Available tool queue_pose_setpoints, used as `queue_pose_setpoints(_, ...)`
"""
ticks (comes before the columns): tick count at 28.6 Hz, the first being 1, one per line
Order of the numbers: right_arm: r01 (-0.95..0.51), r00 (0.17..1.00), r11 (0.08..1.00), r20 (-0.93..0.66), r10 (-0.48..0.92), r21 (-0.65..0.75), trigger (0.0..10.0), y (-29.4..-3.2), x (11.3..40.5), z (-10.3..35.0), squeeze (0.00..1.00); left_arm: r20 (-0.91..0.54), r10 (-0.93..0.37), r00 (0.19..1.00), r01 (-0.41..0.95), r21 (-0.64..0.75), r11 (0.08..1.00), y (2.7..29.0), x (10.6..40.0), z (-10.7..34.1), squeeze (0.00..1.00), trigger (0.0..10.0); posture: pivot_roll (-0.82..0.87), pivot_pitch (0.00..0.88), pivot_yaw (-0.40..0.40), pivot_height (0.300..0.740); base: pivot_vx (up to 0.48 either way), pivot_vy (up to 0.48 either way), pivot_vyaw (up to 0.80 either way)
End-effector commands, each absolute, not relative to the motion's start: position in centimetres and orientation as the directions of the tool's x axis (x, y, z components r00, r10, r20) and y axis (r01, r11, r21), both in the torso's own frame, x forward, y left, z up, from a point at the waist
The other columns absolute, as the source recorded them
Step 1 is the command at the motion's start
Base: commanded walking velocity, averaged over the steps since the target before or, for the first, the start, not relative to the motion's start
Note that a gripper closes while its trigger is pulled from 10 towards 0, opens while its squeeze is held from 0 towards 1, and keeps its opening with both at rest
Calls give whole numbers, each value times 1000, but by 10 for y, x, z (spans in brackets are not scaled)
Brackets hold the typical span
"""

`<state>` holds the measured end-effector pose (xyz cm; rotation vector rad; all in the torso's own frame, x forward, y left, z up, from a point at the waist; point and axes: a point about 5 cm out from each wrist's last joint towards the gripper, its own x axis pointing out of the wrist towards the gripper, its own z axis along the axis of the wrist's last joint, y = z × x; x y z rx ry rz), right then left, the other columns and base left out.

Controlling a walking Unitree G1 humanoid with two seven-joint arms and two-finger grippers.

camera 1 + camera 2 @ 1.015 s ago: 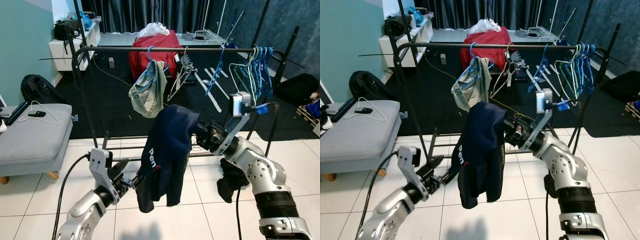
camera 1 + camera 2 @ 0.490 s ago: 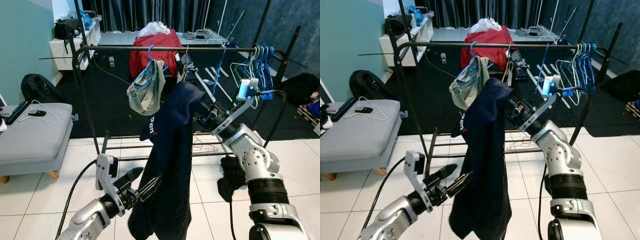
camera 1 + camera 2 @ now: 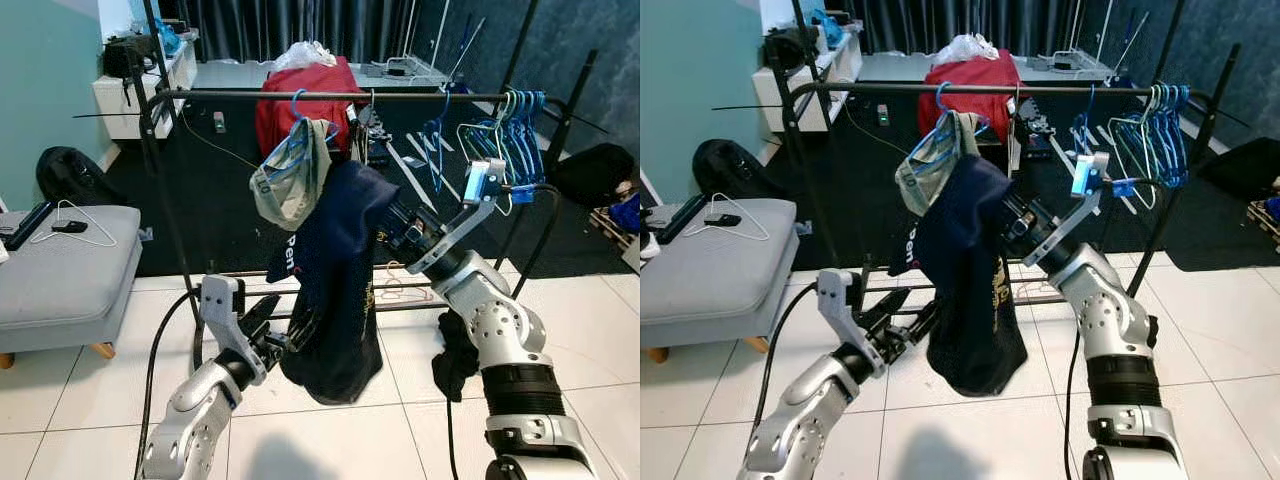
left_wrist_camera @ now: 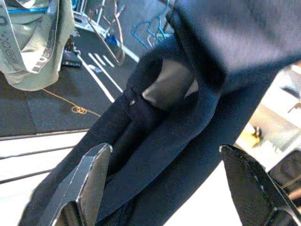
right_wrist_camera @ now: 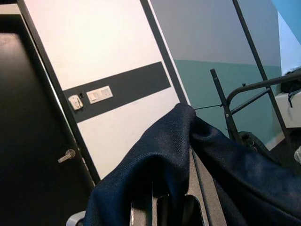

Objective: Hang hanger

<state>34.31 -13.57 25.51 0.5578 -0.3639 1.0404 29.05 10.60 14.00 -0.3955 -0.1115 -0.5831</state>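
Right jaws clamped on the top of a navy garment, fingers buried in the cloth, held up just below the black rack rail. Hanger inside the cloth not visible. Left jaws spread wide apart, pushed against the lower folds of the same garment; in the wrist view both fingertips straddling dark fabric, gripping nothing.

Garment hanging long axis vertical, shoulder end up at the right jaws, hem sagging past the left jaws toward the white tiled floor.

Just above and beside the right jaws, a grey-green garment on a blue hanger on the rail. Farther along the rail beyond the right jaws, a bunch of empty blue hangers. Behind the rack, a red bag; well away from the left jaws, a grey ottoman.
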Motion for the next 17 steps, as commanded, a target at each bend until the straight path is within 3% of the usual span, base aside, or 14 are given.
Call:
queue_pose_setpoints(1,-897,441,368,554,706,245,0,-134,339,260,0,216,-515,829,558,-366,744,104,289,138,353,10000,15,81,-31,740,0,0,0)
queue_pose_setpoints(2,-897,442,368,554,706,246,0,-134,340,259,0,222,-522,823,566,-379,732,104,287,139,353,10000,15,81,-31,740,0,0,0)
queue_pose_setpoints(3,-895,446,370,555,703,249,0,-135,341,259,0,245,-529,813,581,-415,700,103,284,141,0,10000,15,81,-31,740,0,0,0)
queue_pose_setpoints(10,-892,451,370,556,698,259,0,-133,341,258,0,302,-559,772,632,-451,630,95,279,149,0,10000,23,86,-35,740,0,0,0)
queue_pose_setpoints(17,-892,451,365,558,696,267,0,-129,340,256,0,318,-564,762,645,-444,622,88,280,153,0,10000,23,87,-36,740,0,0,0)
